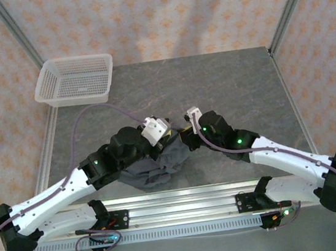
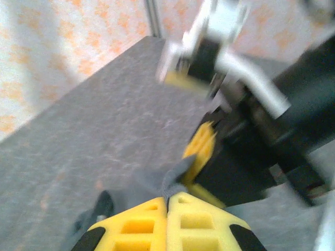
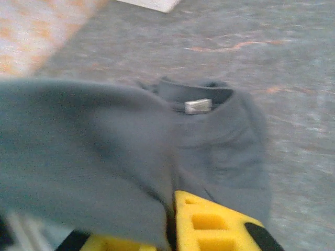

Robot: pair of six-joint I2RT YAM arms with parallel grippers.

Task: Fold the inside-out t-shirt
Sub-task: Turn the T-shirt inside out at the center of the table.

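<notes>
The t-shirt (image 3: 104, 146) is soft, thin cloth, matt slate grey. The desk (image 1: 243, 84) has a smooth matt top with stone-like veining; the basket (image 1: 75, 82) is white plastic mesh. Fingers (image 2: 204, 219) of the left claw (image 2: 167, 200): yellow matt moulded plastic.

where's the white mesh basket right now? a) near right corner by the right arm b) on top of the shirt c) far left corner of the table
c: the white mesh basket sits at the table's far left corner, well apart from the bunched t-shirt.
</notes>
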